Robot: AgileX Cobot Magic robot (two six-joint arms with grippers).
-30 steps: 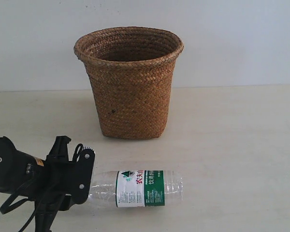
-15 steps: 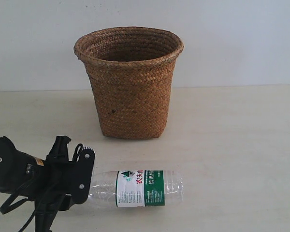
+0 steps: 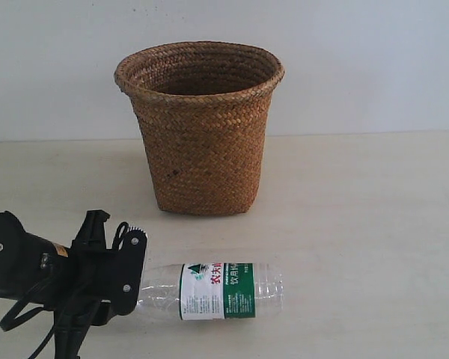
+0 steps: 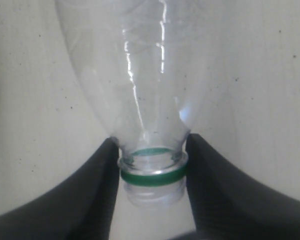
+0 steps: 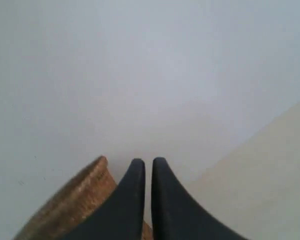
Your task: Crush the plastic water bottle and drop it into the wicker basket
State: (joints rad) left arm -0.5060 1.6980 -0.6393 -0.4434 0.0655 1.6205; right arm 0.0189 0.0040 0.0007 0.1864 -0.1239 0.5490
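The plastic water bottle (image 3: 213, 291) lies on its side on the pale table, its white-and-green label facing the exterior view and its neck pointing left. My left gripper (image 3: 135, 273) is shut on the bottle's neck; the left wrist view shows the plastic water bottle (image 4: 140, 80) with its green ring (image 4: 152, 176) squeezed between both black fingers (image 4: 97, 190). No cap shows on the mouth. Behind the bottle stands the wicker basket (image 3: 200, 127), upright. My right gripper (image 5: 148, 165) does not appear in the exterior view; its fingers nearly touch with nothing between them, the wicker basket (image 5: 75, 200) beside them.
A plain white wall rises behind the table. The pale table (image 3: 359, 224) spreads to the right of the basket and bottle. The left arm's black body and cables (image 3: 30, 277) fill the lower left corner.
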